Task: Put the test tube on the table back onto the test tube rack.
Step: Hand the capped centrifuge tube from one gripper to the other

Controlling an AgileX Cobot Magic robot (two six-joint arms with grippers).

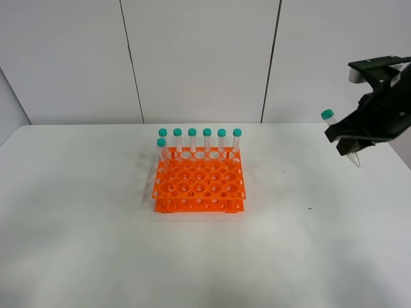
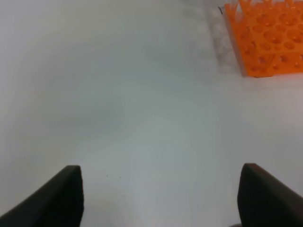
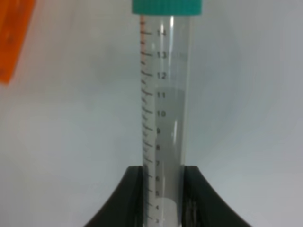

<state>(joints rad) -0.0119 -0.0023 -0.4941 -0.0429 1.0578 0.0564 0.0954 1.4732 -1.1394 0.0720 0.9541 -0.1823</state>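
Note:
My right gripper [image 1: 347, 140] is shut on the test tube [image 1: 339, 136] and holds it tilted in the air above the table [image 1: 308, 244], at the far right. The tube's teal cap [image 1: 328, 115] points up and to the left, its pointed tip down. In the right wrist view the clear graduated tube [image 3: 165, 113] stands between the two black fingers [image 3: 125, 198]. The orange test tube rack [image 1: 200, 181] stands mid-table, well left of that gripper, with several teal-capped tubes along its back edge. My left gripper [image 2: 161, 198] is open and empty over bare table; a corner of the rack [image 2: 265, 38] shows.
A grey panelled wall stands behind the table. A small dark speck [image 1: 309, 208] lies on the tabletop right of the rack.

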